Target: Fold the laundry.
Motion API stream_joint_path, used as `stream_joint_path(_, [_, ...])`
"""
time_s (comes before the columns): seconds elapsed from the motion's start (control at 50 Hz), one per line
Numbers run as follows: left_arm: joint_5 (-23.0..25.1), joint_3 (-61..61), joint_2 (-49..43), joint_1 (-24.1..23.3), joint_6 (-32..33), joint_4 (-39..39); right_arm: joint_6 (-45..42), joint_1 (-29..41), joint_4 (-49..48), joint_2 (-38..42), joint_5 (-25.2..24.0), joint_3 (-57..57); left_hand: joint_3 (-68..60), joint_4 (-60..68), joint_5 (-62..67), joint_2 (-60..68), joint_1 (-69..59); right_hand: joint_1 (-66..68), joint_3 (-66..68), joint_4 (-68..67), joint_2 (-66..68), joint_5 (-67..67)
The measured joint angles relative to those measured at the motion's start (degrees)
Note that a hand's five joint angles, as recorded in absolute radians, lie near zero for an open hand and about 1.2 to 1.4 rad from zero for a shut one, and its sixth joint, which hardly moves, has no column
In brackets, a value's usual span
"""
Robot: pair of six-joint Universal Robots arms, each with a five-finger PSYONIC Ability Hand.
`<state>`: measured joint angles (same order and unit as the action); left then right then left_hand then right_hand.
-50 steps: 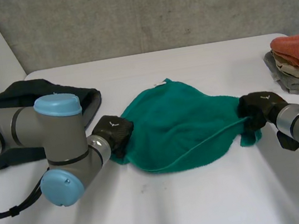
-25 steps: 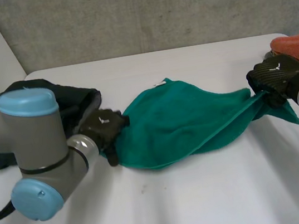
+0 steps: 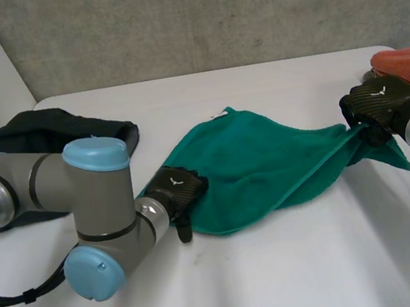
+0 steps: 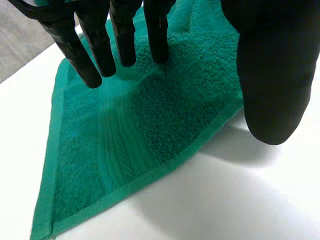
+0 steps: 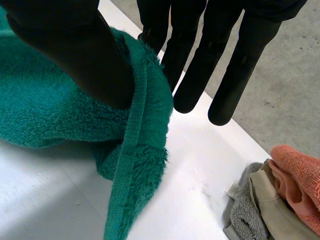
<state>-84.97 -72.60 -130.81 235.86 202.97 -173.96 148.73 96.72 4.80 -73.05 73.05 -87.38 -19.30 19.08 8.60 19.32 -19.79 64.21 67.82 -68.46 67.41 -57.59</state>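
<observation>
A green towel lies spread across the middle of the white table. My left hand is at its near left edge, open. In the left wrist view its straight fingers stand over the towel near that edge, and the thumb is held apart, just off the hem. My right hand holds the towel's right corner, lifted off the table. The right wrist view shows the thumb pinching the towel's hem against the fingers, with the corner hanging below.
A black garment lies at the back left, behind my left arm. A stack of folded cloths, orange on top, sits at the table's right edge, close behind my right hand; the same stack lies beyond the hanging corner.
My left hand has let go of the towel's left side and shifted to the right along its near left edge. The right hand lifted the right corner up and rightward, then held still.
</observation>
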Motion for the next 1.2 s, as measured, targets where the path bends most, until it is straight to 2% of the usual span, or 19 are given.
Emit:
stream_joint_path(0.12, [-1.66,3.16,-2.15,-1.5,0.0,0.13,0.19,-0.14,-0.13,-0.04,-0.07,0.12,-4.74,5.04,5.76,4.86,-4.5,0.0,0.0,0.0,0.0,-0.01])
stream_joint_path(0.14, [-2.1,4.07,-2.72,-1.71,0.02,0.16,0.35,-0.14,-0.18,-0.06,-0.08,0.22,-16.43,16.85,17.26,16.37,-18.31,0.0,0.0,0.0,0.0,0.0])
stream_joint_path(0.16, [-2.38,4.67,-3.02,-1.81,0.03,0.16,0.47,-0.14,-0.2,-0.09,-0.09,0.28,-16.43,16.85,17.26,16.37,-18.31,0.0,0.0,0.0,0.0,-0.01])
stream_joint_path(0.18, [-2.59,5.08,-3.2,-1.87,0.03,0.16,0.62,-0.14,-0.21,-0.14,-0.09,0.36,-26.3,26.76,26.93,27.57,-29.86,0.0,0.0,0.0,0.0,0.0])
stream_joint_path(0.2, [-3.06,5.84,-3.42,-1.92,0.01,0.15,0.85,-0.15,-0.19,-0.29,-0.1,0.48,-42.18,41.99,42.06,42.52,-45.56,0.0,0.0,0.0,0.0,-0.01])
stream_joint_path(0.26, [-4.54,7.03,-2.77,-1.67,-0.44,0.05,1.33,-0.29,0.04,-1.13,-0.12,0.72,-47.85,48.62,47.76,48.39,-47.44,0.0,0.0,0.0,0.0,-0.01])
stream_joint_path(0.38, [-7.28,4.22,4.8,0.79,-2.99,-1.55,0.25,-1.43,2.03,-4.62,-0.92,1.01,-48.59,49.32,47.77,49.07,-47.44,0.0,0.0,0.0,0.0,-0.01])
stream_joint_path(0.42, [-7.46,0.18,11.95,2.81,-3.81,-3.51,-2.57,-2.47,4.46,-7.01,-2.34,1.26,-48.6,49.33,47.77,49.08,-47.44,0.0,0.07,0.0,0.0,0.0])
stream_joint_path(0.52, [-5.99,-6.2,23.38,5.92,-2.74,-6.05,-9.97,-4.92,9.99,-10.4,-5.72,1.75,-48.6,49.34,47.77,49.11,-47.44,0.0,0.35,0.0,0.0,0.02])
stream_joint_path(0.6, [-3.13,-10.57,30.43,8.17,1.84,-4.64,-21.07,-7.56,18.27,-11.91,-9.5,1.64,-48.62,49.35,47.77,49.11,-47.44,0.0,0.35,-0.01,0.0,-0.77])
stream_joint_path(0.72, [-1.22,-11.0,28.28,8.92,9.13,1.32,-31.64,-7.34,26.15,-8.98,-13.0,2.07,-48.62,49.35,47.77,49.11,-47.44,0.0,0.35,-0.01,0.0,-1.09])
stream_joint_path(0.84, [-4.84,-2.86,16.68,8.17,11.69,3.22,-31.83,-3.03,25.65,-1.9,-13.08,6.38,-48.71,49.37,47.77,49.15,-47.44,0.0,0.35,-0.01,0.0,-1.2])
stream_joint_path(0.9, [-7.48,6.02,10.57,7.62,10.97,2.11,-28.11,-0.56,20.67,2.52,-11.4,12.0,-48.72,49.38,47.77,49.18,-47.44,0.0,0.35,-0.03,0.0,-1.2])
stream_joint_path(0.94, [-8.47,13.4,8.15,7.3,10.09,0.45,-23.5,1.28,13.93,5.53,-9.16,18.34,-48.72,49.39,47.77,49.18,-47.44,0.0,0.35,-0.08,0.0,-1.2])
stream_joint_path(1.04, [-9.61,25.95,7.66,6.93,8.03,-4.27,-14.63,3.04,0.03,7.69,-4.73,27.12,-48.72,49.44,47.77,49.19,-47.44,0.0,0.36,-0.13,0.0,-1.2])
stream_joint_path(1.08, [-10.42,31.2,8.68,6.83,6.82,-7.18,-8.76,3.41,-9.87,7.57,-2.35,30.07,-48.72,49.54,47.77,49.19,-47.44,0.0,0.37,-0.16,0.06,-1.21])
stream_joint_path(1.1, [-11.24,34.65,9.88,6.76,5.91,-9.43,-4.3,3.45,-17.77,6.95,-0.84,31.15,-48.72,49.55,47.77,49.2,-47.44,0.0,0.41,-0.18,0.19,-1.2])
stream_joint_path(1.2, [-13.01,38.7,13.17,6.59,4.24,-12.51,6.53,3.08,-35.77,4.68,1.05,29.65,-48.73,49.55,47.77,49.2,-47.44,0.0,0.42,-0.2,0.19,-1.2])
